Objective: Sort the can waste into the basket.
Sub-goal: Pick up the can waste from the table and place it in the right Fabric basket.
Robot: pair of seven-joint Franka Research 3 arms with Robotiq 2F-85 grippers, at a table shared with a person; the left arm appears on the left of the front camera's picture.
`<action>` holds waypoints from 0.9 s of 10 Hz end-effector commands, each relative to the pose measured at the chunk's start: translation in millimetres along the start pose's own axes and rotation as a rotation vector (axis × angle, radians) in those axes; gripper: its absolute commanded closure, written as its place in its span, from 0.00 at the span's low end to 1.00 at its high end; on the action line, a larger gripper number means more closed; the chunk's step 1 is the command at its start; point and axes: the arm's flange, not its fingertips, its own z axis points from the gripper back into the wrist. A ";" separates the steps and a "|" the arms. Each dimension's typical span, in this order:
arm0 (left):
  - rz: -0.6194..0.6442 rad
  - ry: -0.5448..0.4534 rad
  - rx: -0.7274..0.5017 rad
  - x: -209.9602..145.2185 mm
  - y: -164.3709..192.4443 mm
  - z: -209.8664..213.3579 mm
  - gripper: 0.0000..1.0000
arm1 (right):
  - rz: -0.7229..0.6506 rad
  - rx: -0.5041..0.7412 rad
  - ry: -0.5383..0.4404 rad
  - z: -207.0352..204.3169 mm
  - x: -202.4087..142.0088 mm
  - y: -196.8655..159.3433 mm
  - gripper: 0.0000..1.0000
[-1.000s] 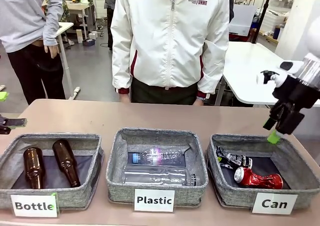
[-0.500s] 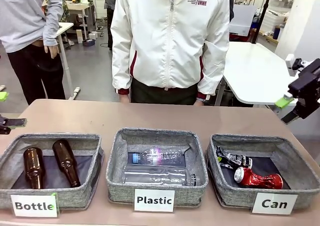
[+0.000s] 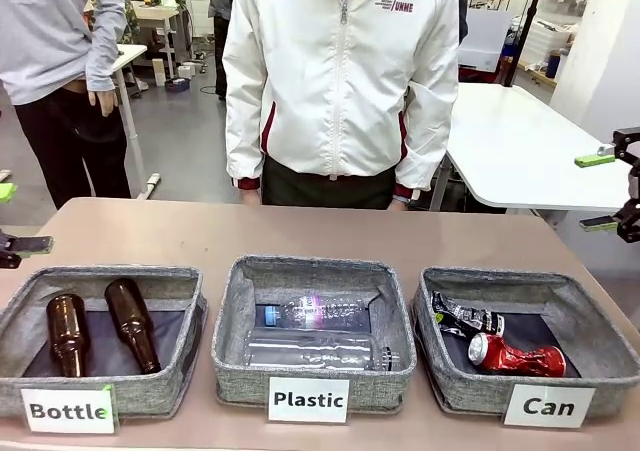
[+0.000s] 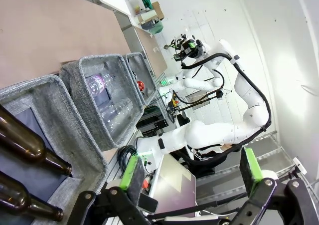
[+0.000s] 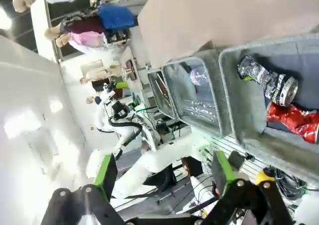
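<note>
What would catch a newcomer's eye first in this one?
Three grey baskets line the near table edge, carded Bottle, Plastic and Can. The Can basket on the right holds the red can and the dark can. The right gripper hangs open beyond it at the right edge, holding nothing.

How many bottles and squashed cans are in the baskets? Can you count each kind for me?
Brown glass bottles: 2, in the basket labelled Bottle
Clear plastic bottles: 2, in the basket labelled Plastic
Crushed cans: 2, one red and one dark, in the basket labelled Can
Total: 6
</note>
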 end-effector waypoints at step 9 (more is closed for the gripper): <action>0.000 0.016 -0.005 -3.3 -2.1 1.1 0.00 | 0.110 -0.098 0.098 -24.4 8.8 17.2 0.00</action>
